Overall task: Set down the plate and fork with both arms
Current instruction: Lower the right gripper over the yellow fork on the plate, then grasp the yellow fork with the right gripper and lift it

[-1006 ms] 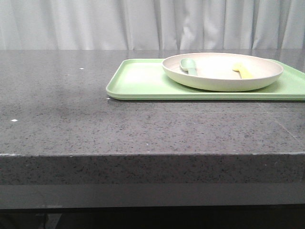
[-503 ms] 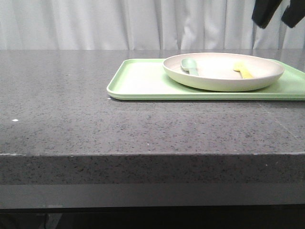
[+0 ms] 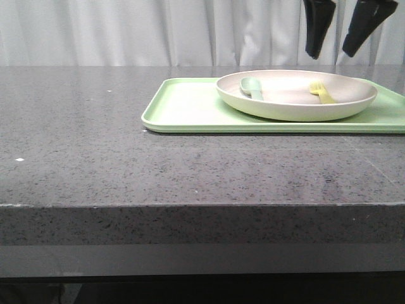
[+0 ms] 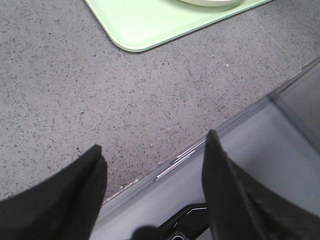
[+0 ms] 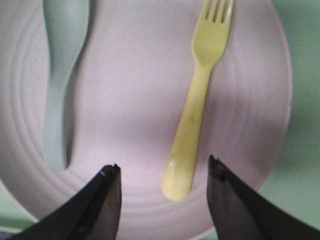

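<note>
The cream-white plate (image 3: 297, 104) sits on the light green tray (image 3: 190, 107) at the right of the table. The pale yellow fork (image 3: 322, 92) lies inside it on the right; the wrist view shows it flat (image 5: 197, 100) on the plate (image 5: 130, 100), tines away from the fingers. My right gripper (image 3: 335, 54) hangs open above the plate; in its wrist view (image 5: 164, 167) the fork's handle end lies between the open fingers, apart from both. My left gripper (image 4: 152, 150) is open and empty over the table's front edge; it is out of the front view.
A pale grey-green spoon (image 3: 251, 87) lies in the plate's left part, also in the right wrist view (image 5: 60, 80). The tray's corner (image 4: 135, 30) shows in the left wrist view. The dark speckled table (image 3: 95, 139) stretches left of the tray. A white curtain hangs behind.
My right gripper has come down into the front view from the top right and moved left, now over the plate. Plate, fork and spoon have not moved.
</note>
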You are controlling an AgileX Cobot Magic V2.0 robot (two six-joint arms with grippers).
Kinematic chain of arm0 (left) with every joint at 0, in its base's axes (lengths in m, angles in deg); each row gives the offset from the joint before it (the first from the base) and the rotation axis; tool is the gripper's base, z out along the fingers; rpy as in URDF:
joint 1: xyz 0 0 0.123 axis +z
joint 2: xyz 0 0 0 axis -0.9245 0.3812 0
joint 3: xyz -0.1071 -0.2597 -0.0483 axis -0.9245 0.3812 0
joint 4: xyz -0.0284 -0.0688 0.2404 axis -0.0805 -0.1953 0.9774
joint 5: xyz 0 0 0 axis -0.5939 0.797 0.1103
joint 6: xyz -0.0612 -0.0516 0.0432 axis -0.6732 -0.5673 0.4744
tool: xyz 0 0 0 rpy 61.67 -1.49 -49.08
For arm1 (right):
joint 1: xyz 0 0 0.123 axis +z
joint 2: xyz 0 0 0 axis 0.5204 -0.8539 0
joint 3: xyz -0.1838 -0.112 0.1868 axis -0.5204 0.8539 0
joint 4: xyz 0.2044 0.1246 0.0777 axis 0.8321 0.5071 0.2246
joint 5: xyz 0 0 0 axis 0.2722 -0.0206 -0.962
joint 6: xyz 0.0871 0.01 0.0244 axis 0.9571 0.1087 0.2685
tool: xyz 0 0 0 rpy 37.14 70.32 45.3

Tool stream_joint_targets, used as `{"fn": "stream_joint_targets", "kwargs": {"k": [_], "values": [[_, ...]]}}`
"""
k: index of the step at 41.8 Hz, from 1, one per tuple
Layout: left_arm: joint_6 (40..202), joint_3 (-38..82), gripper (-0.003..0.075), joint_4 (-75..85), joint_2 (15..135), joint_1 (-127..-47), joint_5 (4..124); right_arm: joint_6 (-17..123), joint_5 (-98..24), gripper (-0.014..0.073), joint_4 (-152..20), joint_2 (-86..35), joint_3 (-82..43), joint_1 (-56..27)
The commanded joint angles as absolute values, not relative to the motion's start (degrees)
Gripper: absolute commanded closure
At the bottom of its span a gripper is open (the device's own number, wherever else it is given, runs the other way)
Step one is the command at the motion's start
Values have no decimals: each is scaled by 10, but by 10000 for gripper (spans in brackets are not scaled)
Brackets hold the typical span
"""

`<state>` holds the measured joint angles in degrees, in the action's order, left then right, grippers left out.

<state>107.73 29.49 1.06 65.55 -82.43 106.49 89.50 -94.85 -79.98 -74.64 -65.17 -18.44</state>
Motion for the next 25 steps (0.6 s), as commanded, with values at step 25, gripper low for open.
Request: {"fn": "stream_joint_targets", "kwargs": {"k": [25], "values": [[1080, 281, 300, -11, 652, -822, 1040, 908, -1008, 183, -793, -833, -745, -215]]}}
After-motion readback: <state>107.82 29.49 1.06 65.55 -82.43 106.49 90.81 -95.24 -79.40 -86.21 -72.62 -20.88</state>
